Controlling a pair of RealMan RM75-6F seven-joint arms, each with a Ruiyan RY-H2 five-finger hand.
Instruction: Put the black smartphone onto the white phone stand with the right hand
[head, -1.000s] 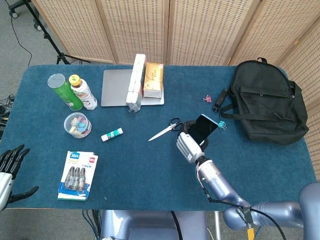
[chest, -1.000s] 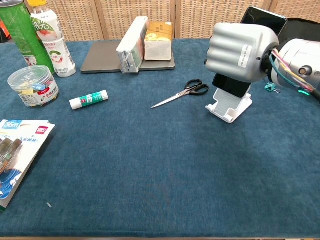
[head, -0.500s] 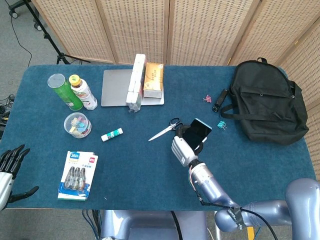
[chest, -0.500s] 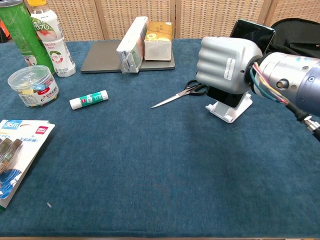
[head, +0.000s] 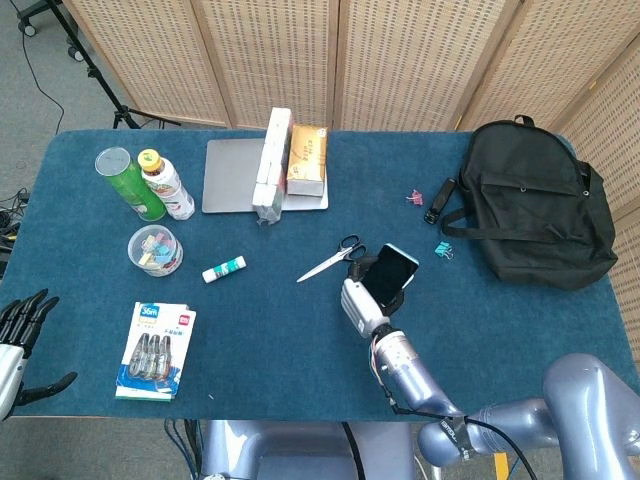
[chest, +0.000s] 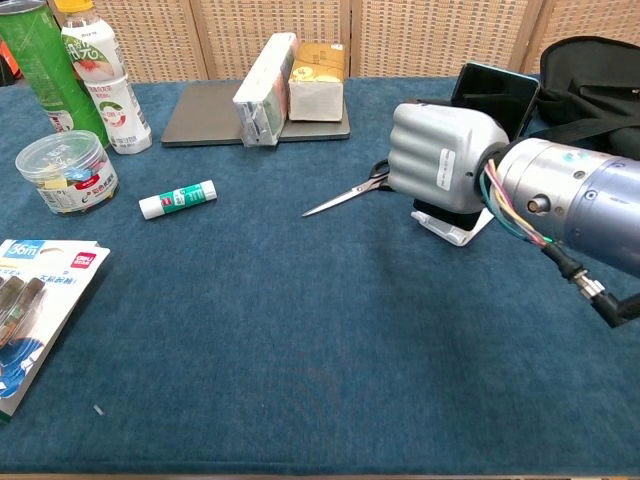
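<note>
My right hand (chest: 440, 160) grips the black smartphone (chest: 492, 92), which stands tilted with its top edge up. In the head view the smartphone (head: 388, 272) rises from the right hand (head: 356, 304) near the table's middle. The white phone stand (chest: 450, 226) sits on the blue cloth directly under the hand; only its front lip shows below the hand. Whether the phone's lower edge touches the stand is hidden by the hand. My left hand (head: 18, 330) hangs off the table's near left corner with its fingers spread, holding nothing.
Scissors (head: 330, 260) lie just left of the stand. A black backpack (head: 535, 205) fills the right side. A laptop (head: 232, 175) with boxes (head: 290, 160), two bottles (head: 150, 185), a clip jar (head: 155, 250), a glue stick (head: 224, 268) and a packet (head: 155, 350) lie to the left.
My right hand has carried the smartphone left and toward the near edge, lowering it over the stand. The left hand has not moved.
</note>
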